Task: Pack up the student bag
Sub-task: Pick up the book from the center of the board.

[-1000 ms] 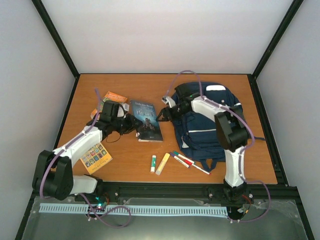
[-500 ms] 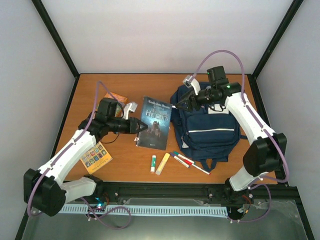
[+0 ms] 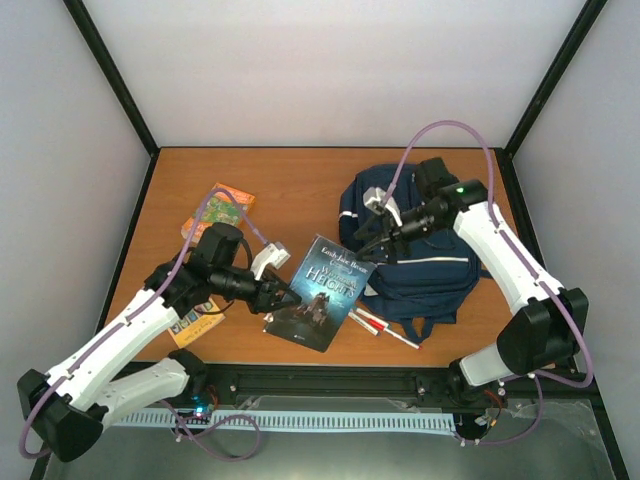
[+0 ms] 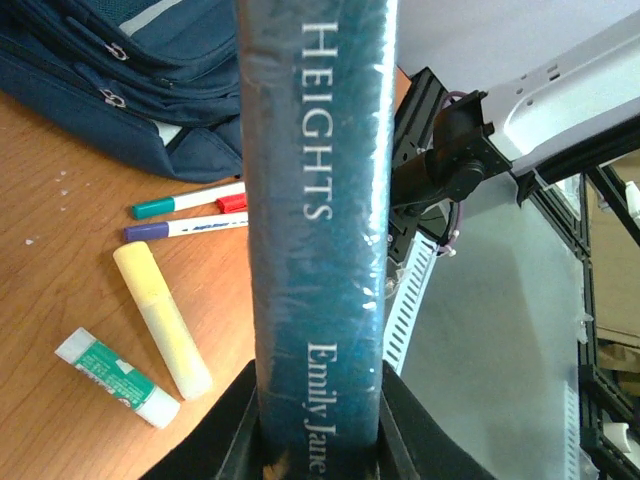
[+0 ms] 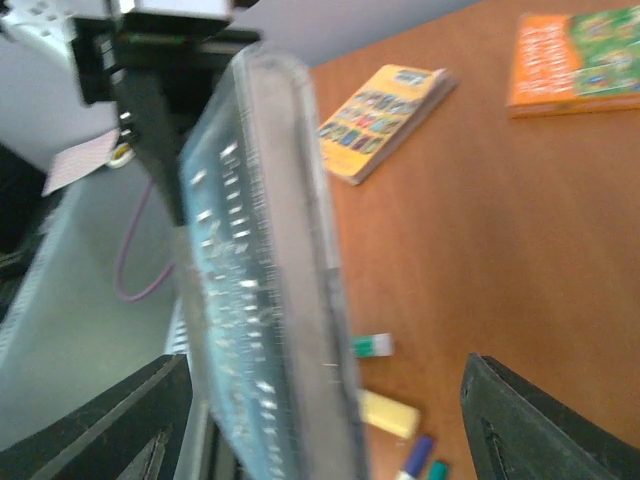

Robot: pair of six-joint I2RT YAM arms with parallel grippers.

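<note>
The student bag (image 3: 425, 255), a navy backpack with white stripes, lies at the right of the table, and its edge shows in the left wrist view (image 4: 130, 80). My left gripper (image 3: 275, 292) (image 4: 320, 400) is shut on the spine of a dark blue book (image 3: 322, 290) (image 4: 315, 200), holding it tilted above the table to the left of the bag. Over the bag's left side hovers my right gripper (image 3: 376, 236) (image 5: 320, 430), open with nothing held. The same book (image 5: 260, 300) appears blurred ahead of its fingers.
Coloured markers (image 3: 385, 330) (image 4: 185, 205), a yellow highlighter (image 4: 160, 320) and a glue stick (image 4: 115, 375) lie near the table's front edge. An orange and green book (image 3: 222, 205) (image 5: 575, 55) rests at the back left. A yellow booklet (image 3: 190, 328) (image 5: 385, 105) lies under my left arm.
My left gripper lifted the blue book off the table and carried it nearer and rightward, tilted. My right gripper swung over the bag's left side and opened wider.
</note>
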